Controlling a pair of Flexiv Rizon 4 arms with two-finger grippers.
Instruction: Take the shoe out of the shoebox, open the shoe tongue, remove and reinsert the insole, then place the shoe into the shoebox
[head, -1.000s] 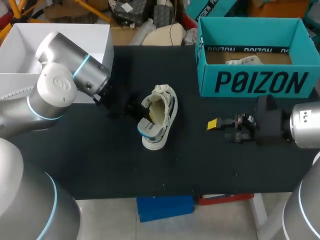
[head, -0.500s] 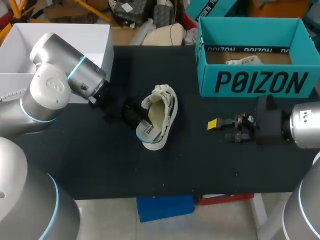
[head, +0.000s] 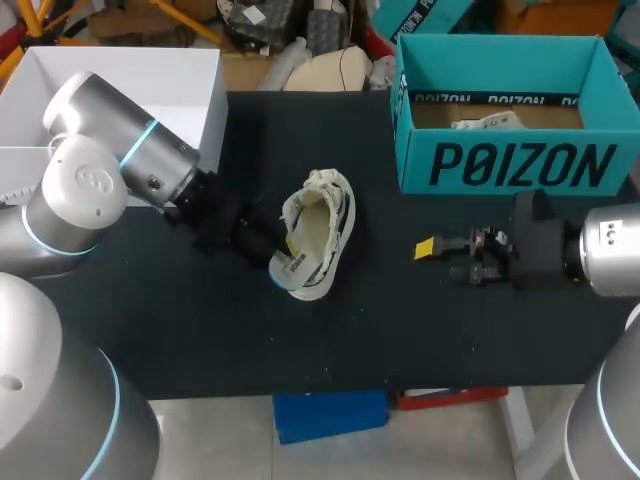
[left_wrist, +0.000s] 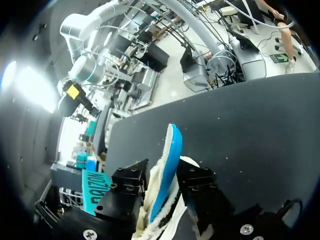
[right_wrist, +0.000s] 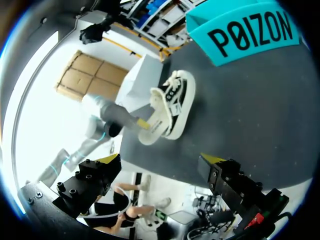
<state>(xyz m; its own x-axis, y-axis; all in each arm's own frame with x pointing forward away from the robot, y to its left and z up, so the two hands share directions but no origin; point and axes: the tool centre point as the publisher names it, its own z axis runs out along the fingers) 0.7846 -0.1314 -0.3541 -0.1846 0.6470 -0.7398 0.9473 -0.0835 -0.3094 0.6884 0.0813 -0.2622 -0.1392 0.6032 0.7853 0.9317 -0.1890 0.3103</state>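
A: Shoe?

B: The shoe is out on the bench, about mid-bench and standing on its sole. Toe points to the back edge, opening faces up. Pale upper, dark trim, laces bunched at the far end.

A: Insole?

B: The insole has a blue underside and a white top. Its heel end sticks out at the shoe's heel, white side up.

A: Left claw?

B: The left claw is at the shoe's heel, clamped on that insole end with one finger on each face.

A: Right claw?

B: The right claw has its fingers apart and holds nothing. It hangs over the bench well right of the shoe, in front of the shoebox.

A: Shoebox?

B: The teal shoebox is at the back right with its top open and some paper inside. A white box sits at the back left, behind the left arm.
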